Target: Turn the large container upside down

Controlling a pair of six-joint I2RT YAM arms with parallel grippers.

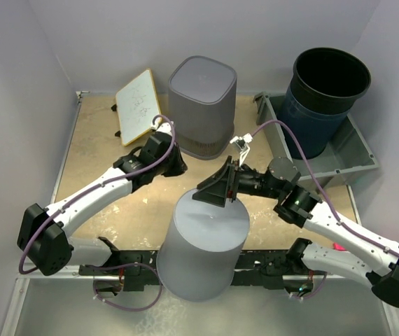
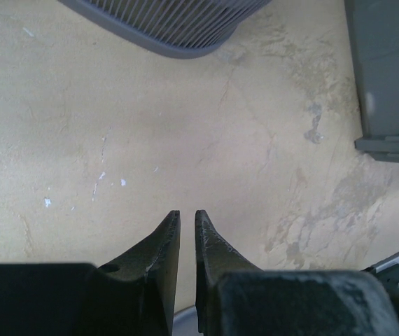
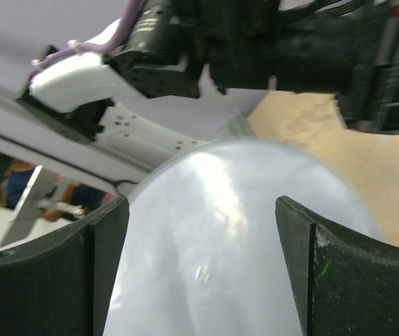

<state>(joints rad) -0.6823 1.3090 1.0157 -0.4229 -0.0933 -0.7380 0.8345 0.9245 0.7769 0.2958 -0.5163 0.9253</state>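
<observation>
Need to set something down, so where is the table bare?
Bare table at the left, between the whiteboard and the left arm, and in front of that arm beside the pale container. Crowded: the middle, with the left gripper, right gripper and ribbed bin; the tray fills the right.

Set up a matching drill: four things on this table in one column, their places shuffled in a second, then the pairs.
Things
1. whiteboard
2. dark bucket
3. ribbed grey bin
4. pale grey container

Places
A. standing in the grey tray, far right
B. near edge, middle
C. far left corner
D. far side, middle

Pairs: 1-C, 2-A, 3-D, 4-B
</observation>
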